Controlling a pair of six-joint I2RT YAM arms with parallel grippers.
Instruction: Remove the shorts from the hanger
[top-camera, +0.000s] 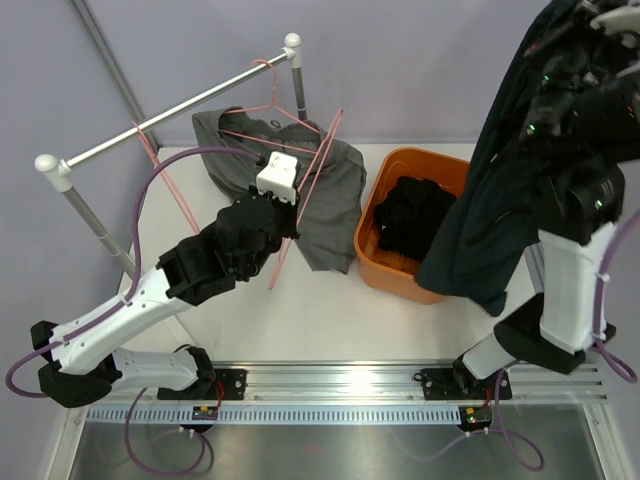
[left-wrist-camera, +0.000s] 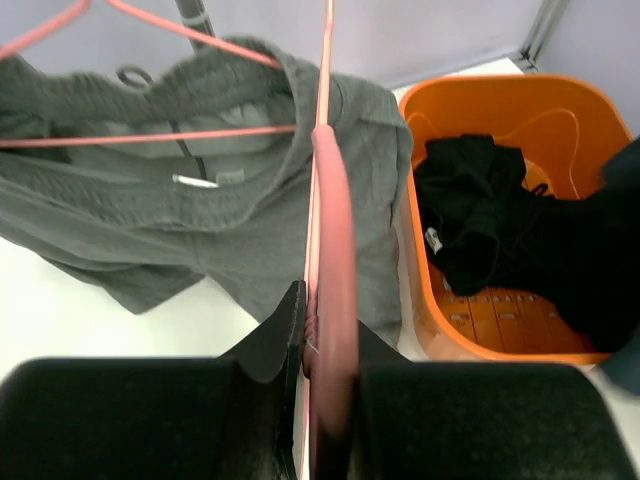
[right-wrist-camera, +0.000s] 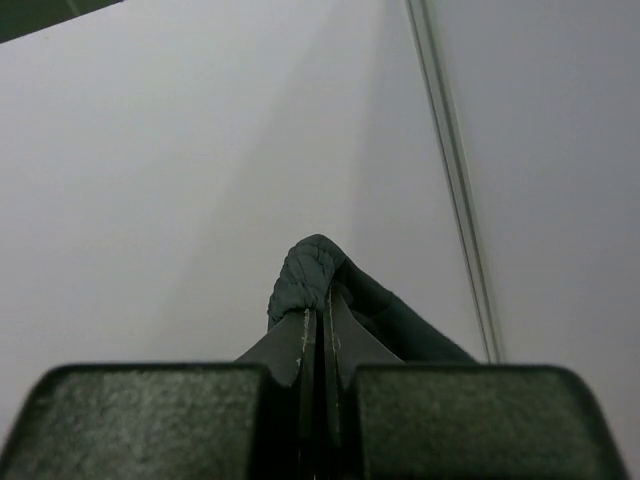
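The fingers of your left gripper (left-wrist-camera: 322, 335) are clamped on the bar of a thin pink plastic hanger (left-wrist-camera: 333, 220), which runs straight out from between them and looks bare, likely pinned so that it cannot swing. Just beyond and to the left of those fingers, the mid-grey cloth shorts (left-wrist-camera: 220, 235) hang on a second pink hanger (left-wrist-camera: 160, 132) through the waistband, so this pair is not yet freed. To the right of the fingers sits an orange plastic basket (left-wrist-camera: 500, 88) with the black cloth shorts (left-wrist-camera: 490, 225) heaped inside. The fingers of your right gripper (right-wrist-camera: 318, 325) are pinched shut on a bunched fold of the dark navy cloth shorts (top-camera: 495, 170), held high so the cloth hangs clear of any hanger and down beside the basket, probably ready for lowering in. Under it all is a white table (top-camera: 330, 330). Past the left fingers a metal rail with white ball ends (top-camera: 170, 118) crosses at an angle, against plain pale lilac walls (top-camera: 420, 60).
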